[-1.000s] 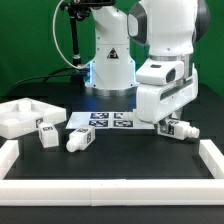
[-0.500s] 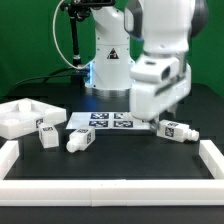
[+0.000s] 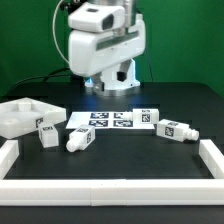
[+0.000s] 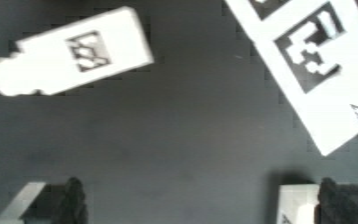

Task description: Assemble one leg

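Arm lifted high toward the exterior view's left, no longer low over the far leg at that view's right, which lies unmoved on the black table; a nearer leg rests just beside the marker board. Wrist view: gripper spread open and empty above what seems that nearer leg, which looks like light, stiff, smooth plastic, probably best pinched across its thick body.

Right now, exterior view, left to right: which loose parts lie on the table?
White panel → first leg → second leg, in front of the marker board → third leg, at that board's right end → fourth leg.
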`<action>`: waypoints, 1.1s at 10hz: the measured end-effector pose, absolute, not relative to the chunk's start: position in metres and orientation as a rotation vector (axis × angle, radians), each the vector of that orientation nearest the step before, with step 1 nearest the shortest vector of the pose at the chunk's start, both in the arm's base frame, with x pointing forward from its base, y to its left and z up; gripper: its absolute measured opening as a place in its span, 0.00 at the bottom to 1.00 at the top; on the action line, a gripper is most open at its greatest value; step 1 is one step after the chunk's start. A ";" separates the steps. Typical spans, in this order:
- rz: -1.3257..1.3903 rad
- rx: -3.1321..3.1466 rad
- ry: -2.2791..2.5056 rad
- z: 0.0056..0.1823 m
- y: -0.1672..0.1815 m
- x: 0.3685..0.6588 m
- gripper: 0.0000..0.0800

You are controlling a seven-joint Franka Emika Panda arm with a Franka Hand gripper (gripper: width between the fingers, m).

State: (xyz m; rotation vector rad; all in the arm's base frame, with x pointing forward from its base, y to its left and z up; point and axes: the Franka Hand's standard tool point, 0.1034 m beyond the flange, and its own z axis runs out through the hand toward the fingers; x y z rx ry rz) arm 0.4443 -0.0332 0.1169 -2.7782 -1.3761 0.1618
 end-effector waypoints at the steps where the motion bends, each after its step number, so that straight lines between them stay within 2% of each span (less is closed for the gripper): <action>1: 0.167 -2.774 -1.379 0.115 -0.031 0.443 0.81; 5: 0.167 -2.777 -1.373 0.115 -0.034 0.441 0.81; 7: 0.162 -2.830 -1.274 0.116 -0.073 0.416 0.81; 9: 0.157 -2.765 -1.356 0.107 -0.126 0.381 0.81; 10: 0.119 -2.764 -1.349 0.100 -0.134 0.367 0.81; 11: 0.127 -2.766 -1.341 0.100 -0.132 0.369 0.81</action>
